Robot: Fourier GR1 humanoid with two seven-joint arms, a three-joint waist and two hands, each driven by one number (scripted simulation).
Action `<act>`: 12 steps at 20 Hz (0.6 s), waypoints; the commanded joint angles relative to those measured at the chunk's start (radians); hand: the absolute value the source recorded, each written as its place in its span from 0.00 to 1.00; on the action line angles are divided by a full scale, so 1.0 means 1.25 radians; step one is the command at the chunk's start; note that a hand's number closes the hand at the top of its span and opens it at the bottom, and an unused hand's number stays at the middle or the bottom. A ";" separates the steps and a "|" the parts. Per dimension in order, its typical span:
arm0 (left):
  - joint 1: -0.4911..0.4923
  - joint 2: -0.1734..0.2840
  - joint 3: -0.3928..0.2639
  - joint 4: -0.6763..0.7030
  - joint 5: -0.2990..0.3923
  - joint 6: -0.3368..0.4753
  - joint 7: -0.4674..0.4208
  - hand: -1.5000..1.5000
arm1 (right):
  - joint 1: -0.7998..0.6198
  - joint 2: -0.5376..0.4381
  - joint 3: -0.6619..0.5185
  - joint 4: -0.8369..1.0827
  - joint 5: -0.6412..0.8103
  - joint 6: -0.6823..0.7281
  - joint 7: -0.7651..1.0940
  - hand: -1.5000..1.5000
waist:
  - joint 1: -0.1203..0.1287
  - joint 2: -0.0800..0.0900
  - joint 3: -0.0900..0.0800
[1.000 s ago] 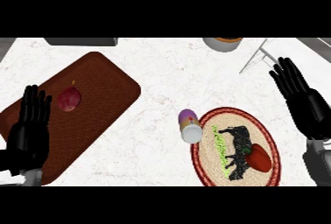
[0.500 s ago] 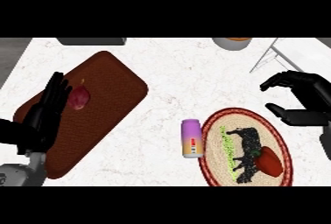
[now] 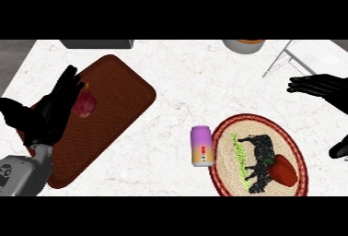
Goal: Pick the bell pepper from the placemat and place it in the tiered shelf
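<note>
Head view: red bell pepper (image 3: 285, 169) lies on round woven placemat (image 3: 293, 138), near right. Right hand (image 3: 319, 86) open, empty (left hand (image 3: 58, 103) open): descend over it, then close.

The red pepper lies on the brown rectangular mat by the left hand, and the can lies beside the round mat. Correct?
Not quite: the head view shows the red pepper on the round mat. The can does lie beside it.

The left hand (image 3: 51, 110) partly covered a purplish-red item (image 3: 85, 102); the right hand (image 3: 323, 87) and tiered shelf (image 3: 299, 57) were cut off at the edges.
</note>
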 commanded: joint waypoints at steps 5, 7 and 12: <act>0.012 -0.004 0.003 0.023 -0.005 -0.011 -0.005 0.50 | -0.042 -0.199 0.059 -0.227 0.199 0.144 0.017 0.00 | -0.020 -0.012 -0.001; 0.004 0.007 0.017 0.021 0.011 -0.020 0.012 0.50 | -0.089 -0.217 0.055 -0.324 0.303 0.067 0.022 0.00 | -0.015 -0.016 0.000; -0.037 0.013 0.037 0.067 0.010 -0.039 0.006 0.50 | -0.045 -0.184 0.128 -0.506 0.549 -0.086 0.005 0.00 | -0.022 -0.006 0.001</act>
